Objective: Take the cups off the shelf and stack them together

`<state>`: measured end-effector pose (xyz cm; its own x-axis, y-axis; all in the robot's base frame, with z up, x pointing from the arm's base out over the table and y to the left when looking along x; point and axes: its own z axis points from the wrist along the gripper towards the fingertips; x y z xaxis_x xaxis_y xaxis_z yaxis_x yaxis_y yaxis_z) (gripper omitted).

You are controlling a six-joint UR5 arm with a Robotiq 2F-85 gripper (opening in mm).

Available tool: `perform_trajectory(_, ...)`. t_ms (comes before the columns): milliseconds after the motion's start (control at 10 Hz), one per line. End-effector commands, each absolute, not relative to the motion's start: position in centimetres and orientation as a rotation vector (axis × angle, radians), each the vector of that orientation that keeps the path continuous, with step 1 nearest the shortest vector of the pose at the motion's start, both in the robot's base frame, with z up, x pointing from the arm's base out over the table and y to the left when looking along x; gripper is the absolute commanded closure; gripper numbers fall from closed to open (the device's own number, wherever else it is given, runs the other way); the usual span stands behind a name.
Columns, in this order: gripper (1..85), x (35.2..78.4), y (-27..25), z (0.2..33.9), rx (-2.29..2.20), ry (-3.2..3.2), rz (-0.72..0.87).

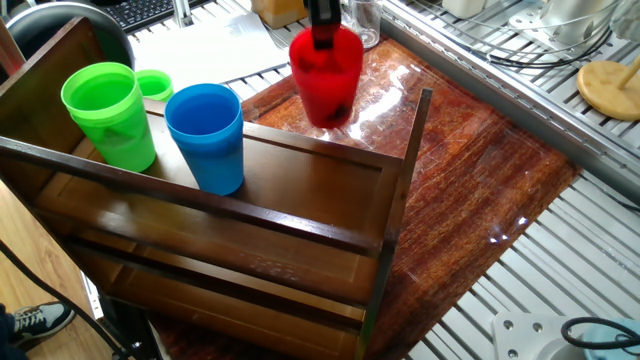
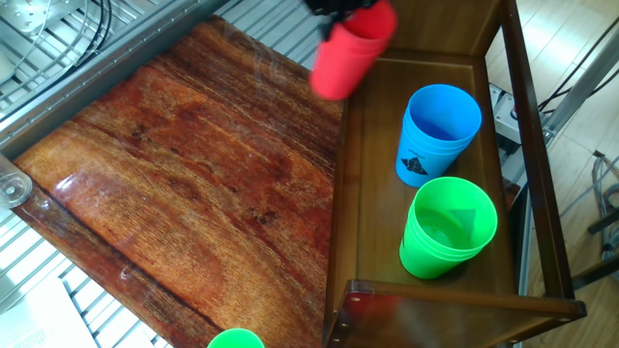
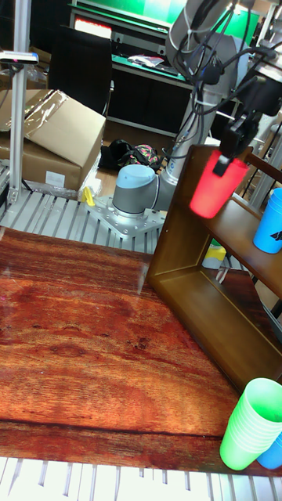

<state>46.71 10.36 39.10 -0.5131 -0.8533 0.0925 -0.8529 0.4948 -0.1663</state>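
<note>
Gripping one red cup (image 1: 326,72), the hand (image 1: 322,38) is closed; two cups (image 1: 207,135) remain shelved.

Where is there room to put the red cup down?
The wide tabletop beside the shelf is bare; only a stack of green cups and a blue cup stand at its near edge. The shelf's far end is bare too, but the blue cup and green cup crowd the rest.

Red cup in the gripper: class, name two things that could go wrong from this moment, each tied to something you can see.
1. The gripper pinches only the rim of the red cup, which hangs tilted, so it may slip or swing.
2. The cup is passing the shelf edge and its upright post; a low path could clip it.
</note>
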Motion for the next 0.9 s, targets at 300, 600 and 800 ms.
perform_trajectory(300, 84.3, 51.3, 3.6, 33.3, -1.787, 2.396, -0.348)
perform_trajectory(600, 84.3, 51.6, 2.8, 28.4, -1.798, 2.360, -0.292)
perform_trajectory(800, 84.3, 52.5, 2.0, 26.8, -1.860, 2.311, -0.350)
